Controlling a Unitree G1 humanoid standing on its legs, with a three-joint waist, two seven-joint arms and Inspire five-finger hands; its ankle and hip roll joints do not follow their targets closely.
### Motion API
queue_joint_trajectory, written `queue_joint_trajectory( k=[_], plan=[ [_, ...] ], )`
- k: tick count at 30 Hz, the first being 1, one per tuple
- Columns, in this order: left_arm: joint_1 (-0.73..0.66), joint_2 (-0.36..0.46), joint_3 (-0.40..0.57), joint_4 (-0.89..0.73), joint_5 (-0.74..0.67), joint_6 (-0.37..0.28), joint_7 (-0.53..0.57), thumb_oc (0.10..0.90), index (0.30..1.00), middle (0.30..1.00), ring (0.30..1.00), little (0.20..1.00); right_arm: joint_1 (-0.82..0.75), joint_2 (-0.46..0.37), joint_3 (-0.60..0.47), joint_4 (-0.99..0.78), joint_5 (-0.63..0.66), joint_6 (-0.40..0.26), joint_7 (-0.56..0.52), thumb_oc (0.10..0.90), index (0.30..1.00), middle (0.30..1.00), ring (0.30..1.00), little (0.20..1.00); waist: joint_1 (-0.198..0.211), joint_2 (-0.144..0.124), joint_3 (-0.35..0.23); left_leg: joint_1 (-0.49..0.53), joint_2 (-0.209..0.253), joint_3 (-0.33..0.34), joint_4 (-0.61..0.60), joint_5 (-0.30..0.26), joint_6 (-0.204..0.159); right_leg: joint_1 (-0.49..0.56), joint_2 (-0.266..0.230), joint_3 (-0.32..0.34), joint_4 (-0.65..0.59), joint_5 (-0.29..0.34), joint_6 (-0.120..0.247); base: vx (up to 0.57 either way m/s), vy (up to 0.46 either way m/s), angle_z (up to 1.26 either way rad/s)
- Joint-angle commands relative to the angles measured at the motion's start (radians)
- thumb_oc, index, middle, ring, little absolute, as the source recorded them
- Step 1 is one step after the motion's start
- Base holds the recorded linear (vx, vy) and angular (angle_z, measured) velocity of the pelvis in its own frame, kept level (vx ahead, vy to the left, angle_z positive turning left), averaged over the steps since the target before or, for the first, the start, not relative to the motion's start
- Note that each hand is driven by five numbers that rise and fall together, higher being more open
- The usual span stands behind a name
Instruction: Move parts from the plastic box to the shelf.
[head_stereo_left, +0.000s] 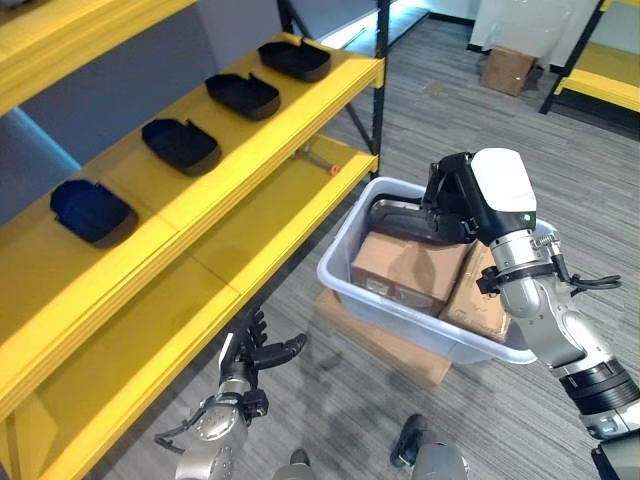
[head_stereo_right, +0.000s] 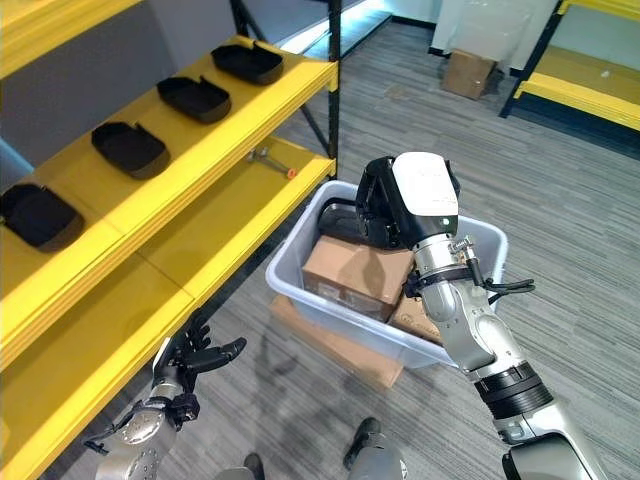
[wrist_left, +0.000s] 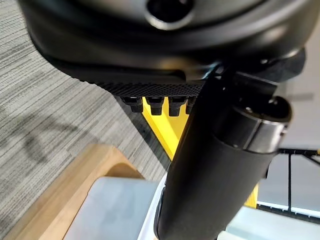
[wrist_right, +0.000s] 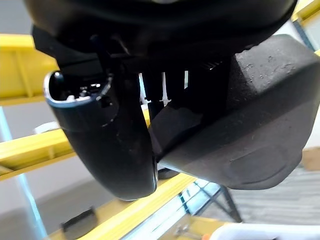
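Counts: four parts on the shelf, one box, two cartons.

Four black parts sit on the yellow shelf (head_stereo_left: 300, 110): first (head_stereo_left: 92, 211), second (head_stereo_left: 181, 145), third (head_stereo_left: 243, 95), fourth (head_stereo_left: 295, 59). One more black part (wrist_right: 260, 120) is in the right hand (head_stereo_left: 455, 195). One plastic box (head_stereo_left: 345, 275) holds two cardboard cartons (head_stereo_left: 408, 268) (head_stereo_left: 480, 295). One flat cardboard piece (head_stereo_left: 385, 345) lies under it. One small tool (head_stereo_left: 320, 160) lies on the lower shelf level.

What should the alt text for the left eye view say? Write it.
The right robot hand grips a black part above the grey plastic box of cardboard boxes. Four black parts line the yellow shelf.
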Motion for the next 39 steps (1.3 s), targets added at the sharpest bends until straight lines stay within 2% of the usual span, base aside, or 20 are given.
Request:
queue_joint_trajectory(
  k=[1, 2, 8, 13, 18, 21, 25, 26, 27, 28, 30, 32, 35, 39],
  plan=[
    [0.029, 0.073, 0.046, -0.113, 0.018, -0.075, -0.018, 0.900, 1.000, 1.000, 1.000, 1.000, -0.143, 0.022, -0.067, -0.072, -0.005, -0.052, -0.075, 0.400, 0.300, 0.300, 0.300, 0.300, 0.029, -0.062, -0.112, 0.026, 0.015, -0.019, -0.013, -0.041, 0.046, 0.086, 0.011, 0.085, -0.186, 0.092, 0.150, -0.08, 0.181, 0.14],
    [0.030, 0.070, 0.049, -0.107, 0.023, -0.075, -0.013, 0.900, 1.000, 1.000, 1.000, 1.000, -0.156, 0.036, -0.060, -0.062, -0.008, -0.051, -0.071, 0.400, 0.300, 0.300, 0.300, 0.300, 0.039, -0.073, -0.113, 0.029, 0.002, -0.017, -0.019, -0.044, 0.053, 0.088, 0.001, 0.084, -0.200, 0.111, 0.159, -0.06, 0.121, 0.14],
    [0.027, 0.059, 0.058, -0.115, 0.020, -0.083, 0.001, 0.900, 1.000, 1.000, 1.000, 1.000, -0.196, 0.063, -0.022, -0.034, -0.025, -0.041, -0.054, 0.400, 0.300, 0.300, 0.300, 0.300, 0.058, -0.107, -0.122, 0.034, -0.021, -0.016, 0.007, -0.077, 0.073, 0.092, -0.023, 0.084, -0.203, 0.135, 0.175, -0.04, 0.078, 0.04],
    [0.027, 0.049, 0.063, -0.123, 0.015, -0.084, 0.008, 0.900, 1.000, 1.000, 1.000, 1.000, -0.211, 0.082, -0.011, -0.017, -0.028, -0.035, -0.050, 0.400, 0.300, 0.300, 0.300, 0.300, 0.072, -0.125, -0.134, 0.028, -0.037, -0.026, 0.051, -0.107, 0.087, 0.109, -0.046, 0.082, -0.205, 0.152, 0.187, -0.01, 0.077, -0.01],
    [0.008, 0.059, 0.065, -0.118, 0.022, -0.088, 0.017, 0.900, 1.000, 1.000, 1.000, 1.000, -0.229, 0.088, -0.001, 0.002, -0.039, -0.028, -0.049, 0.400, 0.300, 0.300, 0.300, 0.300, 0.089, -0.150, -0.127, -0.006, -0.076, -0.034, 0.131, -0.150, 0.113, 0.121, -0.080, 0.102, -0.249, 0.224, 0.216, -0.04, 0.126, 0.04],
    [0.001, 0.066, 0.069, -0.123, 0.028, -0.090, 0.025, 0.900, 1.000, 1.000, 1.000, 1.000, -0.235, 0.094, 0.002, 0.004, -0.053, -0.025, -0.047, 0.400, 0.300, 0.300, 0.300, 0.300, 0.093, -0.159, -0.115, -0.030, -0.111, -0.043, 0.166, -0.170, 0.137, 0.115, -0.098, 0.146, -0.277, 0.282, 0.231, -0.06, 0.185, 0.07],
    [-0.018, 0.084, 0.065, -0.116, 0.039, -0.098, 0.023, 0.900, 1.000, 1.000, 1.000, 1.000, -0.221, 0.099, -0.004, 0.001, -0.048, -0.030, -0.045, 0.400, 0.300, 0.300, 0.300, 0.300, 0.088, -0.157, -0.096, -0.053, -0.137, -0.049, 0.147, -0.141, 0.156, 0.084, -0.112, 0.202, -0.263, 0.315, 0.232, -0.07, 0.189, 0.07],
    [-0.024, 0.089, 0.064, -0.113, 0.046, -0.101, 0.026, 0.900, 1.000, 1.000, 1.000, 1.000, -0.224, 0.094, -0.003, 0.001, -0.046, -0.034, -0.045, 0.400, 0.300, 0.300, 0.300, 0.300, 0.078, -0.149, -0.094, -0.047, -0.139, -0.059, 0.114, -0.123, 0.159, 0.066, -0.096, 0.239, -0.252, 0.323, 0.230, 0.00, 0.169, 0.11],
    [-0.030, 0.093, 0.062, -0.110, 0.043, -0.103, 0.028, 0.900, 1.000, 1.000, 1.000, 1.000, -0.228, 0.089, -0.001, 0.003, -0.046, -0.033, -0.043, 0.400, 0.300, 0.300, 0.300, 0.300, 0.069, -0.140, -0.092, -0.041, -0.136, -0.071, 0.090, -0.111, 0.159, 0.056, -0.062, 0.280, -0.243, 0.303, 0.225, 0.00, 0.199, 0.45],
    [-0.041, 0.095, 0.053, -0.099, 0.041, -0.102, 0.030, 0.900, 1.000, 1.000, 1.000, 1.000, -0.224, 0.080, -0.003, 0.000, -0.042, -0.038, -0.042, 0.400, 0.300, 0.300, 0.300, 0.300, 0.048, -0.131, -0.091, -0.036, -0.142, -0.093, 0.053, -0.083, 0.165, 0.032, 0.003, 0.355, -0.211, 0.266, 0.209, 0.02, 0.206, 0.55],
    [-0.052, 0.091, 0.037, -0.092, 0.038, -0.099, 0.020, 0.900, 1.000, 1.000, 1.000, 1.000, -0.201, 0.064, -0.015, -0.010, -0.024, -0.044, -0.037, 0.400, 0.300, 0.300, 0.300, 0.300, 0.022, -0.124, -0.101, -0.030, -0.152, -0.127, 0.003, -0.045, 0.170, 0.014, 0.120, 0.446, -0.170, 0.176, 0.177, 0.03, 0.175, 0.77],
    [-0.058, 0.087, 0.018, -0.086, 0.043, -0.088, 0.011, 0.900, 1.000, 1.000, 1.000, 1.000, -0.173, 0.057, -0.034, -0.026, -0.002, -0.055, -0.039, 0.400, 0.300, 0.300, 0.300, 0.300, 0.004, -0.119, -0.107, -0.029, -0.164, -0.169, -0.034, -0.010, 0.172, 0.029, 0.225, 0.485, -0.132, 0.092, 0.149, 0.02, 0.115, 0.83],
    [-0.064, 0.083, -0.009, -0.071, 0.053, -0.073, -0.001, 0.900, 1.000, 1.000, 1.000, 1.000, -0.139, 0.047, -0.055, -0.046, 0.023, -0.075, -0.039, 0.400, 0.300, 0.300, 0.300, 0.300, -0.012, -0.126, -0.129, -0.044, -0.183, -0.216, -0.082, 0.042, 0.170, 0.052, 0.341, 0.539, -0.126, 0.020, 0.113, 0.04, 0.033, 0.83],
    [-0.055, 0.081, -0.015, -0.075, 0.055, -0.069, -0.006, 0.900, 1.000, 1.000, 1.000, 1.000, -0.128, 0.035, -0.058, -0.061, 0.035, -0.089, -0.030, 0.400, 0.300, 0.300, 0.300, 0.300, -0.013, -0.139, -0.153, -0.050, -0.202, -0.240, -0.109, 0.065, 0.164, 0.107, 0.391, 0.585, -0.198, -0.009, 0.085, 0.03, -0.023, 0.51]
  ],
)
